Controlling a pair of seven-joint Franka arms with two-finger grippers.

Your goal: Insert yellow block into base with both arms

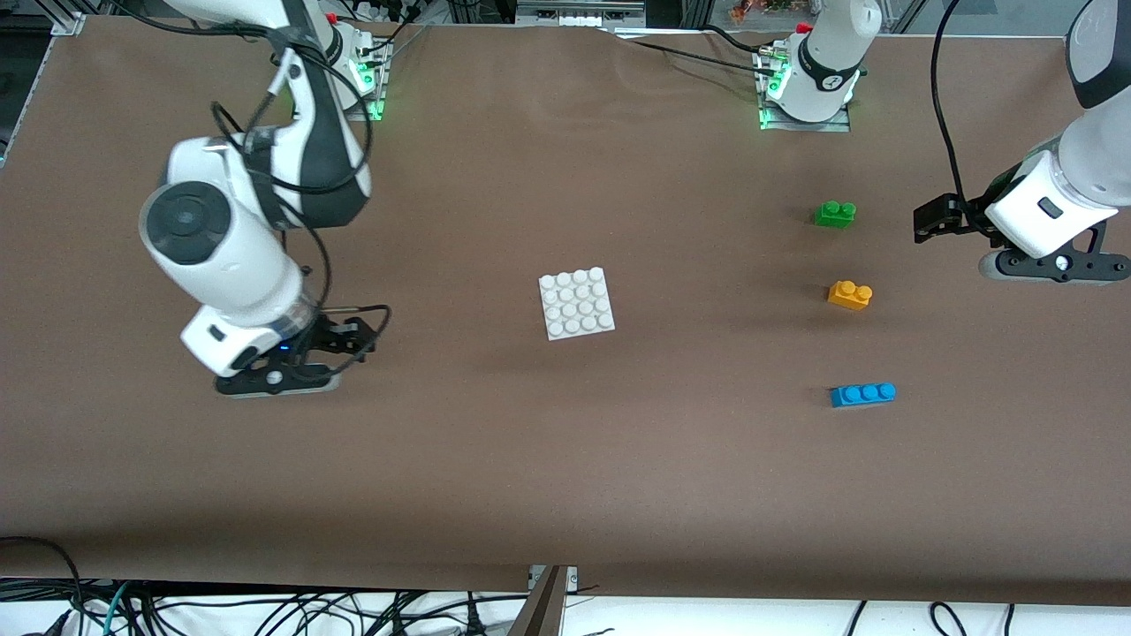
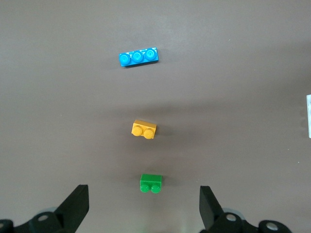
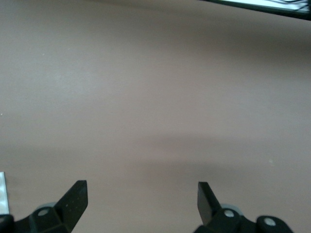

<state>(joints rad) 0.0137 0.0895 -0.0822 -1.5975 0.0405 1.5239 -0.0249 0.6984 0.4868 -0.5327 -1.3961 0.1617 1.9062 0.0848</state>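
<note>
Yellow block [image 1: 850, 294] lies on the brown table [image 1: 565, 477] toward the left arm's end, studs up, in a row with two other bricks: green brick [image 1: 835, 214] farther from the front camera, blue brick [image 1: 863, 394] nearer. Its long axis runs roughly along the table's length, slightly skewed, its two studs side by side along that axis. Base [image 1: 577, 303] sits flat mid-table, studs up, slightly rotated, well apart from the block.

Left gripper [image 1: 1025, 252] hangs over bare table near that end, fingers [image 2: 75, 206] spread wide, holding nothing. Right gripper [image 1: 283, 375] hangs over the right arm's end, fingers [image 3: 75, 199] spread, holding nothing.
</note>
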